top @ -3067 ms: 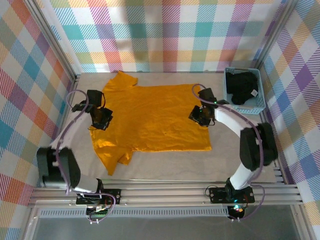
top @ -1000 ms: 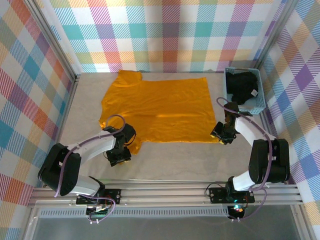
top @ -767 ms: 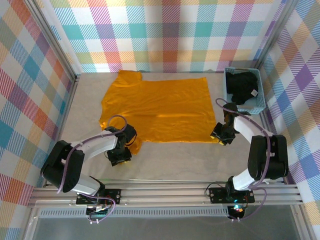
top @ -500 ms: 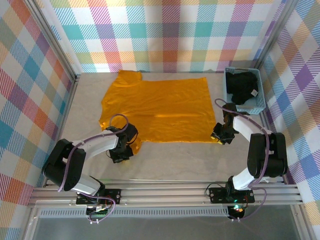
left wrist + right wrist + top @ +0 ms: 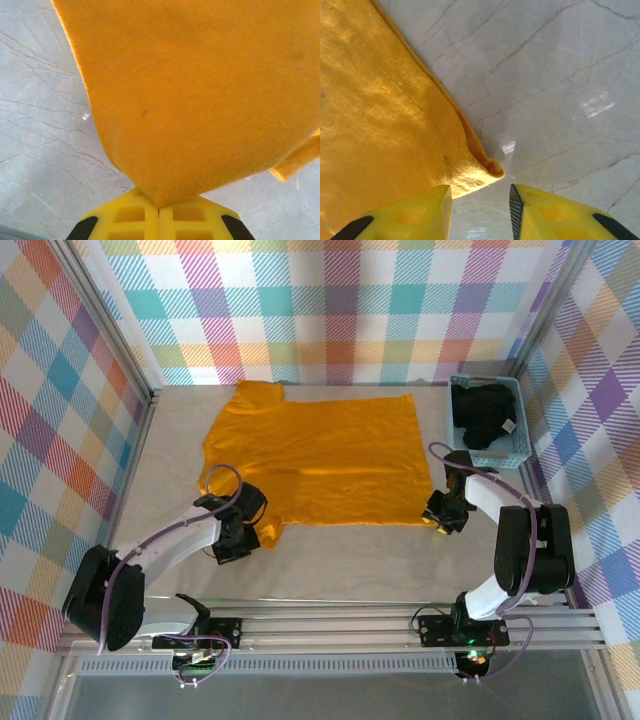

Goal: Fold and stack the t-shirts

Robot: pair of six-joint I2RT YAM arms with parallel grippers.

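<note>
The mustard-orange t-shirt (image 5: 315,455) lies spread flat across the middle of the table, unfolded, with its near edge running left to right. My left gripper (image 5: 240,535) is shut on the shirt's near-left sleeve, and orange cloth (image 5: 200,90) rises straight out of the closed yellow fingers (image 5: 130,220). My right gripper (image 5: 443,512) stands open at the shirt's near-right corner (image 5: 490,172), which lies on the table just ahead of the gap. The black t-shirt (image 5: 483,418) sits bunched in the basket, its white tag showing.
The light-blue mesh basket (image 5: 520,450) stands at the back right against the plaid wall. Bare grey tabletop (image 5: 340,560) runs along the near side in front of the shirt. Metal frame rails border the table's front edge.
Since three seconds ago the shirt has shifted slightly toward the back. Over the last second the left gripper crept slightly up and left with the sleeve; the right gripper stayed at the corner.
</note>
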